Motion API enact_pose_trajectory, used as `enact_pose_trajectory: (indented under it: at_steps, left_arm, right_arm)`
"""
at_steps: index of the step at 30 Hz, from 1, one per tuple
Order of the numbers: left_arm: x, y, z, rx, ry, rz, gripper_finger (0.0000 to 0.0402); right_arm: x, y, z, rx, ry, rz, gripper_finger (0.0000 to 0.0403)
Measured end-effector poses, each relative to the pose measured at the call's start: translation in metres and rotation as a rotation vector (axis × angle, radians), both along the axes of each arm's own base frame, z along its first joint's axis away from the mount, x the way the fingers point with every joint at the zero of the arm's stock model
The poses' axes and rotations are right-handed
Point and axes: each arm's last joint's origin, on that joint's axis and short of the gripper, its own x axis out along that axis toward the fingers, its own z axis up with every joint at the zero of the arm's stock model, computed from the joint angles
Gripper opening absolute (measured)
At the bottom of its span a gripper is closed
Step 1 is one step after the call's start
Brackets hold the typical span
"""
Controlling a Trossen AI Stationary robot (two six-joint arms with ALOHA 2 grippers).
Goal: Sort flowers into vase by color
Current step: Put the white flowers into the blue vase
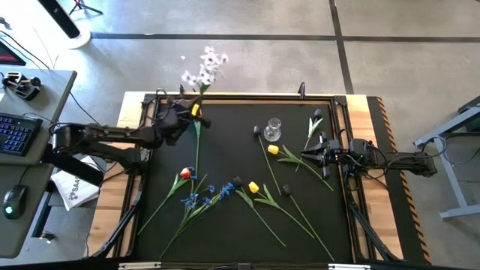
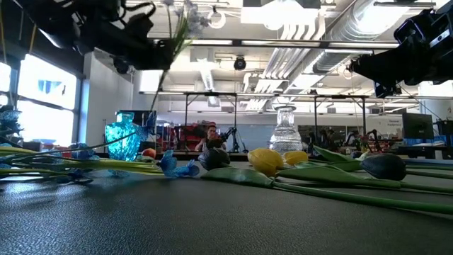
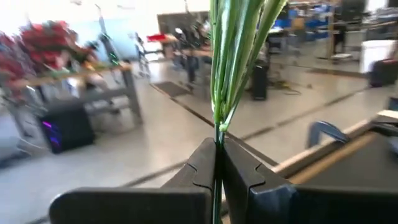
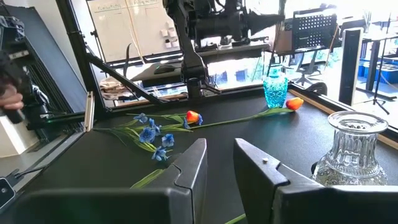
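My left gripper (image 1: pixel 185 112) is raised over the table's far left and shut on a white flower spray (image 1: pixel 206 67). The spray's blooms (image 2: pixel 190 10) reach past the far edge. A blue vase (image 2: pixel 124 138) stands below that arm, and the arm hides it in the high view. A clear glass vase (image 1: pixel 271 129) stands mid-table. Blue sprays (image 1: pixel 199 196), a red tulip (image 1: pixel 185 174), yellow tulips (image 1: pixel 253 187) and dark tulips (image 1: pixel 257 130) lie flat on the black mat. My right gripper (image 4: pixel 221 152) waits at the right, open, with nothing between its fingers. My left gripper pinches the white spray's green stem (image 3: pixel 219 127) between its two fingers, just below where the leaves branch off. The fingers are level and lie across the stem. The spray is lifted clear of the table and slants upward, blooms on top.
An orange-yellow tulip (image 4: pixel 295 102) lies beside the blue vase (image 4: pixel 275 90). Long stems cross the mat's near half (image 1: pixel 300 217). A raised rim (image 1: pixel 247 97) frames the table. A desk with a keyboard (image 1: pixel 19 131) stands off the left side.
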Motion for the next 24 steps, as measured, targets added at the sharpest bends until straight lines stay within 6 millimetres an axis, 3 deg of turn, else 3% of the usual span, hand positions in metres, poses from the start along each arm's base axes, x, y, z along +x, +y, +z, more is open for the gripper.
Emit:
enact_pose_trajectory:
  at_steps: [6,12,17,24]
  left_arm:
    - [-0.019,0.003,0.021,0.084,0.031,0.143,0.0004]
    - [-0.036,0.019,0.028,0.101,0.018,0.252,0.0005]
    - [-0.044,0.033,0.021,0.071,-0.048,0.246,0.0005]
    - [-0.056,0.037,-0.008,0.001,-0.082,0.271,0.0005]
  right_arm:
    - [0.0,0.0,0.0,0.0,0.0,0.0,0.0078]
    - [0.0,0.0,0.0,0.0,0.0,0.001,0.0078]
    - [0.0,0.0,0.0,0.0,0.0,0.0,0.0078]
    - [0.0,0.0,0.0,0.0,0.0,0.0,0.0078]
